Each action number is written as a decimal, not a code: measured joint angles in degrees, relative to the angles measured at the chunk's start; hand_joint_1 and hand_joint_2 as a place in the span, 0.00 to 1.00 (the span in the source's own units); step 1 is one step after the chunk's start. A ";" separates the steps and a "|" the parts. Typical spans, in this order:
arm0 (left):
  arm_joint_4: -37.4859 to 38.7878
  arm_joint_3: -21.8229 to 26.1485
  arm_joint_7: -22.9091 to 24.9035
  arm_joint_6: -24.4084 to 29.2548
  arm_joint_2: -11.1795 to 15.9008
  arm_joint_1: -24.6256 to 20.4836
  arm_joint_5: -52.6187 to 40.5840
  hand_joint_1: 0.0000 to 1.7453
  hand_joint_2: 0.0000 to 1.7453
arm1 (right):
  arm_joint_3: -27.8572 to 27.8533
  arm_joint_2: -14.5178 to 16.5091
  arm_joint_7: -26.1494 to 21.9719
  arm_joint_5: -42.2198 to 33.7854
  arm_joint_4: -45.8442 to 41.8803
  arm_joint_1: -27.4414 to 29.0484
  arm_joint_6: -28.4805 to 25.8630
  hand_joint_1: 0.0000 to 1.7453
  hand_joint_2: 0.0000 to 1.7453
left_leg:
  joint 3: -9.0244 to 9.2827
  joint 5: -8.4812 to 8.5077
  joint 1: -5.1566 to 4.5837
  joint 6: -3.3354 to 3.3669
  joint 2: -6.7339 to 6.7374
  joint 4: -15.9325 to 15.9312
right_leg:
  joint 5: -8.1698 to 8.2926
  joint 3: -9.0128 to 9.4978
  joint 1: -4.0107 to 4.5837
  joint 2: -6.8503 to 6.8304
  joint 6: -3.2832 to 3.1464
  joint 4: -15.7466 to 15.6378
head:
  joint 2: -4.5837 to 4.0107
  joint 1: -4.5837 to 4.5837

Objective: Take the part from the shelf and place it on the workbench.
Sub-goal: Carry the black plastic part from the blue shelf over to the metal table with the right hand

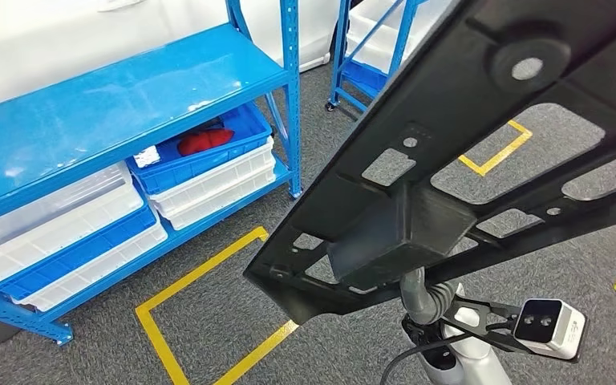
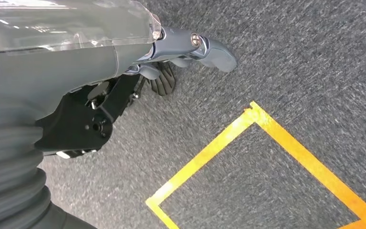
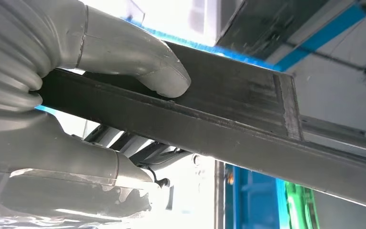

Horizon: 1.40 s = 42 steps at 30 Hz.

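right hand point(image 3: 100, 95) clamped on the black part point(image 1: 481, 152), thumb pressed on its flat edge; part held up in the air, tilted, above grey carpet floor point(image 1: 233, 337) with yellow tape, beside blue shelf point(image 1: 112, 112). left hand point(image 2: 171, 62) holds nothing, fingers loosely apart, hangs over floor.

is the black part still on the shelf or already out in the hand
Out. The right hand grips the black part, thumb pressed on its edge, and the head view shows it raised over the carpet, clear of the blue shelf.
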 joint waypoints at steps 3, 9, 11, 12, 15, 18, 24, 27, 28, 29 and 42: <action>-0.08 0.24 0.63 1.47 1.12 0.16 0.02 0.00 1.00 | -1.53 0.92 -0.09 2.70 0.48 1.85 -1.06 1.00 1.00 | 0.23 -0.51 0.02 -1.02 0.73 0.11 | 0.35 -0.09 0.01 1.68 -1.04 -0.39 | 0.00 0.00; -0.31 0.29 -0.71 1.06 3.07 1.54 0.02 0.00 1.00 | -2.57 2.87 -0.03 4.39 0.07 5.27 -3.49 1.00 1.00 | -6.71 -8.16 0.44 -2.00 -4.51 16.01 | 0.88 -0.09 -0.32 5.53 -2.17 -0.82 | 0.00 -0.01; -0.44 0.31 -0.89 1.10 3.44 1.70 0.02 0.00 1.00 | -2.87 3.21 -0.03 4.39 0.06 5.90 -3.47 1.00 1.00 | -5.56 -5.14 0.53 -1.97 -4.90 12.90 | 0.83 -0.05 -0.36 7.12 -2.09 -0.56 | 0.00 -0.01; -0.50 0.31 -0.91 1.11 3.55 1.72 0.01 0.00 1.00 | -2.94 3.34 -0.03 4.39 0.04 6.02 -3.47 1.00 1.00 | -3.82 -2.86 0.65 -1.88 -5.58 8.79 | 0.75 -0.07 -0.39 7.86 -1.96 -0.35 | 0.00 0.00; -0.59 0.31 -0.91 1.12 3.75 1.70 -0.03 0.00 1.00 | -3.04 3.67 -0.04 4.39 -0.14 6.20 -3.46 1.00 1.00 | -0.44 -0.29 0.88 -1.41 -8.70 0.91 | 0.62 -0.66 -0.33 9.73 -1.09 0.36 | 0.00 -0.01; -0.69 0.33 -0.94 1.13 3.88 1.43 -0.01 0.00 1.00 | -3.25 3.77 -0.06 4.39 -0.42 6.53 -3.46 1.00 1.00 | -0.19 -0.12 0.80 -0.38 -7.76 0.32 | 0.92 -1.15 -0.54 10.89 0.02 0.30 | 0.00 0.00; -0.77 0.33 -0.97 1.10 3.96 1.60 0.00 0.00 1.00 | -3.56 3.82 -0.06 4.39 -0.76 6.71 -3.67 1.00 1.00 | -0.02 0.55 0.63 1.03 -3.59 -0.72 | -6.04 -8.60 -0.93 4.09 1.31 15.12 | 0.00 0.01; -0.77 0.33 -0.97 1.11 3.96 1.58 0.00 0.00 1.00 | -3.73 3.82 -0.05 4.39 -0.78 6.82 -3.71 1.00 1.00 | 0.17 0.27 0.31 0.92 -1.69 -0.62 | -2.31 -5.21 -0.86 3.04 1.14 9.33 | 0.00 0.01; -0.77 0.33 -0.97 1.11 3.96 1.55 0.00 0.00 1.00 | -3.79 3.82 -0.05 4.39 -0.81 6.80 -3.70 1.00 1.00 | 0.32 0.13 0.16 0.77 -1.21 -0.60 | -0.96 -2.89 -0.59 1.87 0.73 5.23 | 0.00 0.01; -0.77 0.33 -0.97 1.11 3.96 1.54 0.00 0.00 1.00 | -3.84 3.84 -0.05 4.39 -0.84 6.77 -3.70 1.00 1.00 | 0.47 -0.01 0.02 0.56 -0.81 -0.56 | -0.06 -1.14 -0.30 0.92 0.30 2.01 | 0.00 0.01; -0.81 0.35 -0.97 1.10 4.08 1.76 0.01 0.00 1.00 | -3.97 4.28 -0.05 4.39 -1.07 6.87 -3.58 1.00 1.00 | -4.75 -4.36 0.72 -2.09 -5.09 11.37 | 0.87 0.11 -0.18 7.18 -2.11 -0.79 | 0.00 0.00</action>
